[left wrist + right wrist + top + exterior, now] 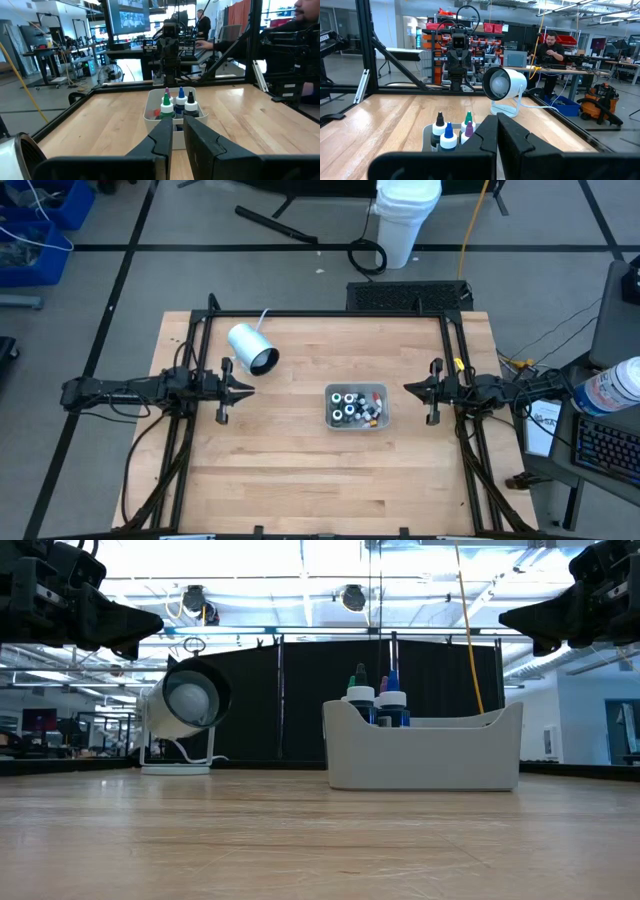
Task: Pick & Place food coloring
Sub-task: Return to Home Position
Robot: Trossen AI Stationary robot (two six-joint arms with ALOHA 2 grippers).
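High view shows the food coloring [352, 407] gathered in the gray bin [328, 408], many small bottles packed close together, most with white caps facing up and one red body at the side toward the right arm. Low view shows a few bottles [375, 700] standing upright above the bin wall [420, 755], with green and blue tips. From the left wrist view the tips are green, blue, black and purple [177, 102], and the same bottles [452, 131] appear from the other side in the right wrist view. The bin sits on the wooden tabletop [300, 470], a little right of the middle, between the two grippers and nearer to the right one. A white cylinder lamp [250, 348] lies toward the far left part of the tabletop, well apart from the bin, its dark mouth turned toward the bin. The left gripper [250, 390] hangs above the left side of the tabletop, near the lamp, and its jaws are slightly open, holding nothing. The right gripper [407, 388] hangs above the right side, pointing at the bin, its jaws pressed together and holding nothing. Beyond the tabletop, a person [551, 45] stands at a desk in the room.
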